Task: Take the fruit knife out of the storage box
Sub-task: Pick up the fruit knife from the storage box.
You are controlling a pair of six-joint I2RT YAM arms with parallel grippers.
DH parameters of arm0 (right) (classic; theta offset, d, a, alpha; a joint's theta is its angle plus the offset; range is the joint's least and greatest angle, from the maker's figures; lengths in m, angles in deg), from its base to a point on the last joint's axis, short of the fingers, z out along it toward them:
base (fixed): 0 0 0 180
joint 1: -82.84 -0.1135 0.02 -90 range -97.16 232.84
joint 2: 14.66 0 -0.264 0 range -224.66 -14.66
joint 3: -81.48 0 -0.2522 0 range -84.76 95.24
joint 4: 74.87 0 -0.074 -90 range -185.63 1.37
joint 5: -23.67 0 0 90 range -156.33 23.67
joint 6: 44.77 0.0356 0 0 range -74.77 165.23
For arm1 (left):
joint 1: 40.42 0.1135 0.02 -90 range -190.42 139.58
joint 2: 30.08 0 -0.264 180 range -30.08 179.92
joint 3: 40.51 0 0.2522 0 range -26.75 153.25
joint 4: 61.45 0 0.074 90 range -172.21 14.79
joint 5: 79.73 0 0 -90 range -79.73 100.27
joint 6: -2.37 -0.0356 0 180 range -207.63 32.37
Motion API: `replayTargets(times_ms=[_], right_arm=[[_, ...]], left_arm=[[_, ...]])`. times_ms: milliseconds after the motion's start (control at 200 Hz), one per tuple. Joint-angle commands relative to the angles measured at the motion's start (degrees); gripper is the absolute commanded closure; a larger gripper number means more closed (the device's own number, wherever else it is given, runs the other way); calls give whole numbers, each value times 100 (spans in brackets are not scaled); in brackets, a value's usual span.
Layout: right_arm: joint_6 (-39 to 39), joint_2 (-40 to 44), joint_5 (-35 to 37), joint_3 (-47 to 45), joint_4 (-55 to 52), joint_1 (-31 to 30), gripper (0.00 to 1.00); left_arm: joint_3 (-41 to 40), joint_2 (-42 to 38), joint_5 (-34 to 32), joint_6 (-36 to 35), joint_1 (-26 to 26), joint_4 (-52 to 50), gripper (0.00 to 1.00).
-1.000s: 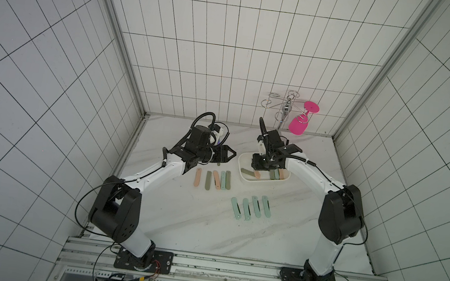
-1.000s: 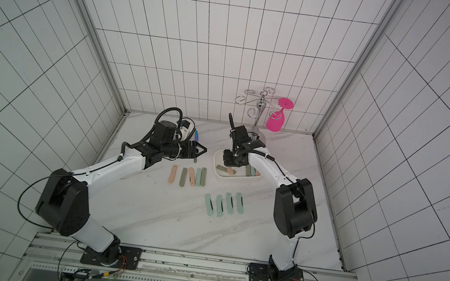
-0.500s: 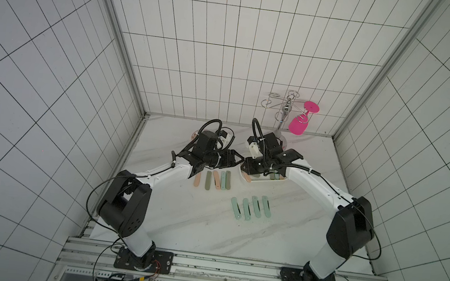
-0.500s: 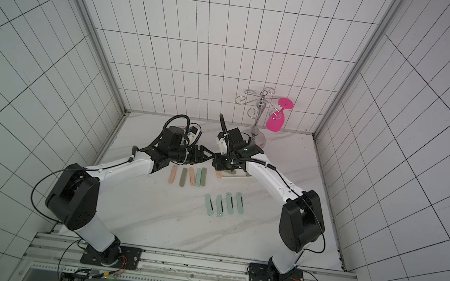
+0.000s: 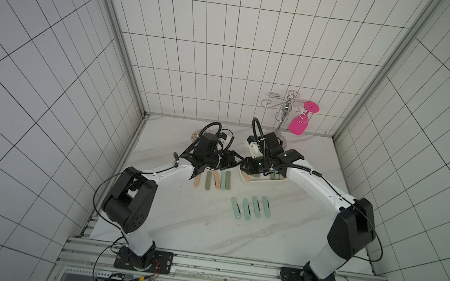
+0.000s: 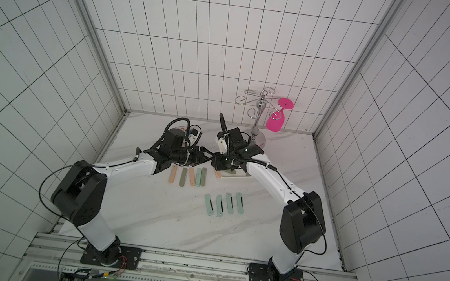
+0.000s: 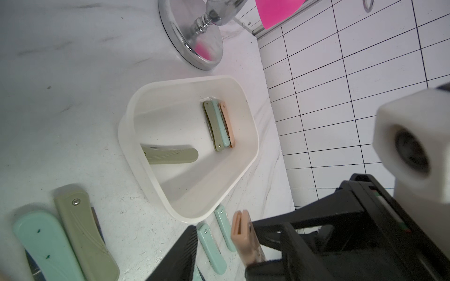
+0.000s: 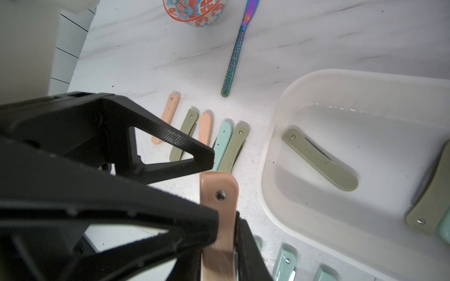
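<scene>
The right gripper (image 8: 227, 216) clamps the peach knife (image 8: 218, 187) just outside the box (image 8: 264, 189), the left gripper (image 5: 239, 161) spread close beside it (a handover, seemingly), so releasing too soon would drop it, perhaps back in.

- storage box (image 7: 243, 158): plain white, faintly translucent
- fruit knife (image 8: 219, 192) in the black right gripper (image 8: 227, 226): peach
- boxed knives (image 7: 211, 126): olive, mint, peach
- left row (image 5: 208, 181): peach, olive, mint
- near row (image 5: 246, 209): mint
- bowl (image 8: 194, 12): red-and-blue pattern, possibly waves
- glass (image 5: 298, 125): pink
- table (image 5: 176, 229): white, grey-veined
</scene>
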Motion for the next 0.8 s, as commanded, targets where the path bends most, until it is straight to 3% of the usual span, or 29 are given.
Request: replayTargets(times_ms=[0,315,675,795], right_arm=[[-66,161,-96,-34,55,-80,100],[-62,75,-80,43,73,-92,100],[-101,-32,-44,206,65,-92,100],[-114,-51,-27,229,47,-92,92]], left_arm=[[-39,42,96,96,-22,191,45],[25,188,288,270,-40,397,59],[163,307,390,231,-31,390,90],[186,307,378,201,-5,355,100]])
